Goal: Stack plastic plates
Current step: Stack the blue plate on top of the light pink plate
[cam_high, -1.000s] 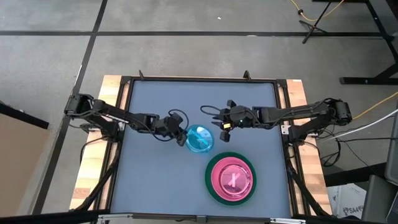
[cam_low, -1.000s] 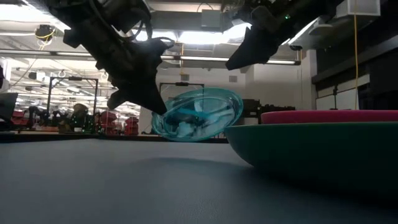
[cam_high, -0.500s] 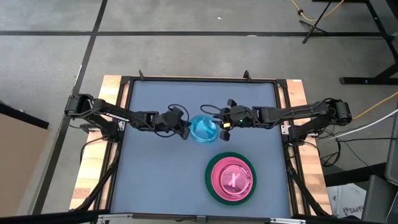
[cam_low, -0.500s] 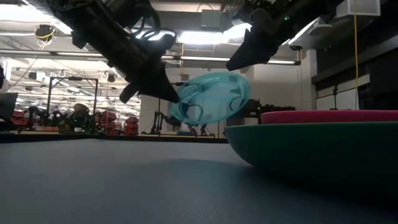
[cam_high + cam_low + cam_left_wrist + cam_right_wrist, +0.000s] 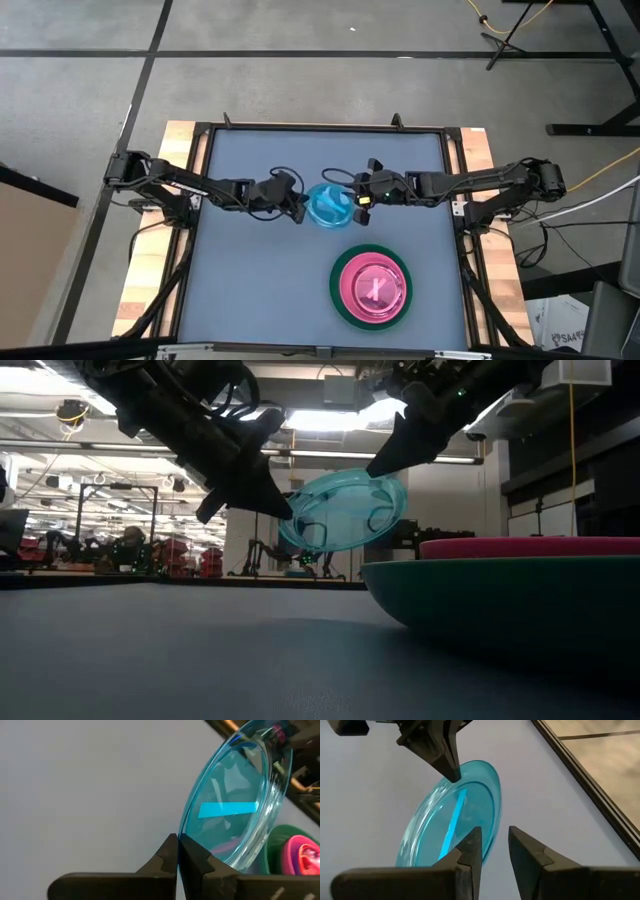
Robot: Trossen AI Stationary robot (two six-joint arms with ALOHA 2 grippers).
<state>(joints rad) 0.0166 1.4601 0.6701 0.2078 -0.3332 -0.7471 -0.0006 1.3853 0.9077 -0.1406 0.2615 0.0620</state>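
Blue translucent plate point(image 5: 327, 204) hangs tilted mid-table, your left gripper point(image 5: 297, 212) clamped on just its rim, so it could pivot or slip. Right gripper point(image 5: 358, 203), jaws parted, may bump it. Pink-on-green stack point(image 5: 372, 288) waits near.

One camera looks straight down on the whole table point(image 5: 250, 280) from well above. Another sits at tabletop level, close, facing across into the room. Each wrist camera looks forward past its own jaws at close range. All four share the blue plate point(image 5: 327, 205) near the table's middle.
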